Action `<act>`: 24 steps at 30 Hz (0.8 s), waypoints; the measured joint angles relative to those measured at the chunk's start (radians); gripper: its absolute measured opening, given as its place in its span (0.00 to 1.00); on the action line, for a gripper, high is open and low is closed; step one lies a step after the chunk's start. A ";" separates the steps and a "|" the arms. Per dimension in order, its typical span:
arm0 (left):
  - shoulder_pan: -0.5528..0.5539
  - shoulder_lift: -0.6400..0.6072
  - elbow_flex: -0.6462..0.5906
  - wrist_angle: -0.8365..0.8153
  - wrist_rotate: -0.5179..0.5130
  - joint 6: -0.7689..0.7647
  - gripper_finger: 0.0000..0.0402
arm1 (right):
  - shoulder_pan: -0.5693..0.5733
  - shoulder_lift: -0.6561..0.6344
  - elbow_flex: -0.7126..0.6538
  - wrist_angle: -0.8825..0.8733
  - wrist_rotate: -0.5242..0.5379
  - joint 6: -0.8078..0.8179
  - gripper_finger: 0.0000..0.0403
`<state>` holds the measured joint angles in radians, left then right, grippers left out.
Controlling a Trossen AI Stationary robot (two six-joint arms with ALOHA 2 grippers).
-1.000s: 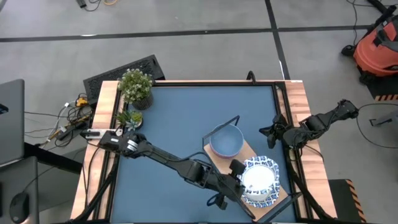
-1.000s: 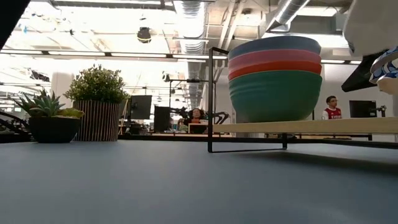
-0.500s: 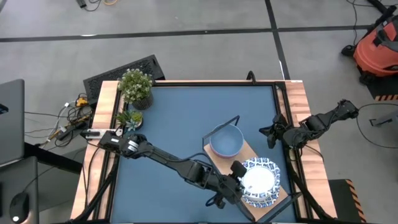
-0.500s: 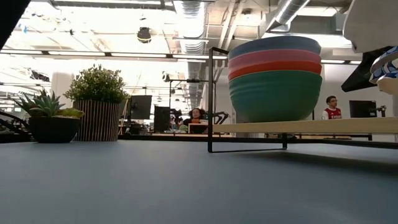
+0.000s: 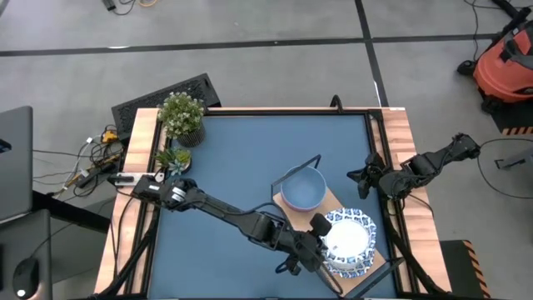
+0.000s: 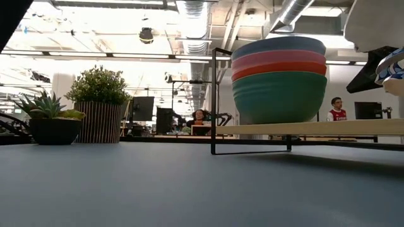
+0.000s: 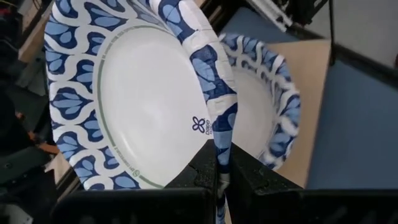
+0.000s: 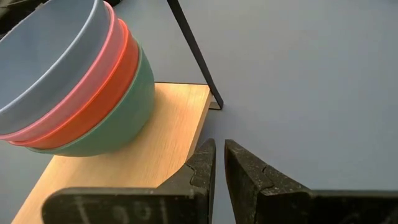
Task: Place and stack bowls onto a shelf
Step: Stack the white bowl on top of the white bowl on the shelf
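On the light-wood shelf (image 8: 134, 149) the stacked bowls (image 6: 279, 79) run pale blue, pink, red, then green at the bottom. Beside them on the shelf, the patterned bowls (image 7: 143, 93) are white with blue leaf-shaped markings round the rim. The tabletop (image 5: 241, 158) under the shelf is dark blue.

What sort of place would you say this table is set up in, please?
Probably an open-plan office or lab: desks with monitors, seated people, exposed ceiling ducts, and a red vacuum on the concrete floor.
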<state>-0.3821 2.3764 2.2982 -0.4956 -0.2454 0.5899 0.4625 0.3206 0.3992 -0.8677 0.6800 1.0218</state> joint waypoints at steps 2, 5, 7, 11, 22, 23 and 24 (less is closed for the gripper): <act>0.002 0.000 0.000 -0.010 -0.002 0.033 0.00 | 0.000 0.000 0.000 0.000 0.000 0.000 0.16; 0.001 0.000 -0.001 -0.013 -0.020 0.079 0.00 | 0.000 0.000 0.000 0.000 0.000 0.000 0.16; 0.001 0.000 -0.001 -0.012 -0.006 0.090 0.00 | 0.000 0.000 0.000 0.000 0.000 0.000 0.16; 0.000 0.012 -0.001 -0.003 -0.013 0.122 0.00 | 0.000 0.000 0.000 0.001 0.000 0.000 0.16; -0.002 0.034 -0.002 -0.030 -0.022 0.149 0.00 | 0.000 0.000 0.000 0.000 0.002 0.000 0.16; -0.002 0.034 -0.002 -0.027 -0.021 0.159 0.00 | 0.000 0.000 0.000 -0.001 0.002 0.000 0.16; -0.002 0.034 -0.002 -0.028 -0.022 0.171 0.00 | 0.000 0.000 0.000 -0.001 0.002 0.000 0.16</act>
<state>-0.3843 2.4100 2.2963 -0.5231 -0.2672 0.7607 0.4624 0.3202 0.3988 -0.8683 0.6821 1.0214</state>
